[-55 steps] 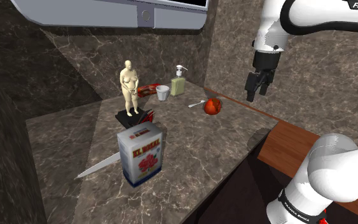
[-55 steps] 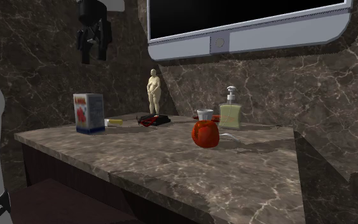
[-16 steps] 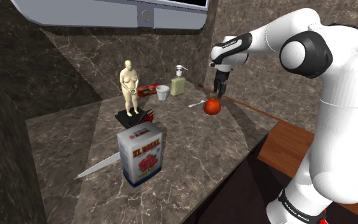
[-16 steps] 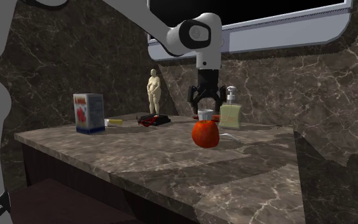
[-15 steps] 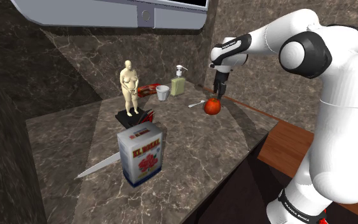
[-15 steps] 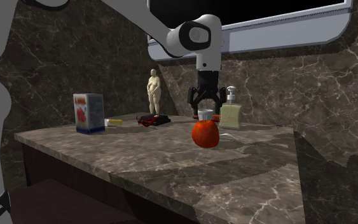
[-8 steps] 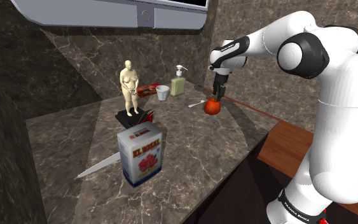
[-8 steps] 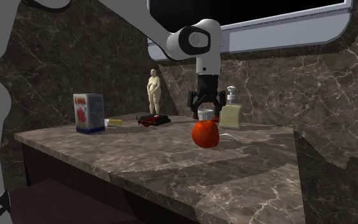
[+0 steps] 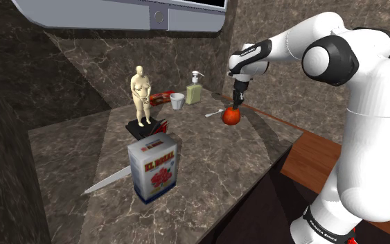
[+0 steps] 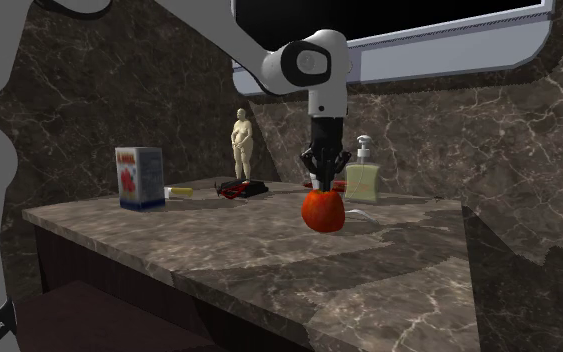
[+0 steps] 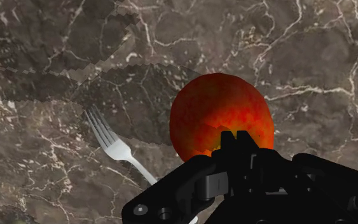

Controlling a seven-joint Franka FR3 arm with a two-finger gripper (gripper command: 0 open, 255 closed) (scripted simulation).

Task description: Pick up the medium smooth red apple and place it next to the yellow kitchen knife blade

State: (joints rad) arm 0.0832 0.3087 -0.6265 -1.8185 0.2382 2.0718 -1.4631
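My gripper (image 10: 324,181) is straight above the red apple (image 10: 323,212), pointing down, w/ the fingers drawn together so the tips meet on the apple's crown. Can't tell if they pinch any of it. The apple sits on the dark marble counter (image 9: 207,156), near the edge at the shoulder view's right and close to the back wall.

It's near round, a bit wider than tall, so no real long axis. The stem end is under my fingers and I can't read which way it points. In the wrist view the skin goes orange-yellow next to the fingertips.

A fork (image 11: 116,149) lies just beside the apple, tines away from my hand, not touching it as far as I can see. Behind that are a soap dispenser (image 9: 195,91) and a small white cup (image 9: 176,100), side by side.

The knife (image 9: 106,181) is well apart at the other end of the counter. Its grey blade pokes out from behind a white box w/ a red flower print (image 9: 155,168), and the yellow handle shows in the second exterior view.

Between apple and knife stand that box and a tan figurine (image 9: 141,93) on a black-and-red base (image 9: 149,127).
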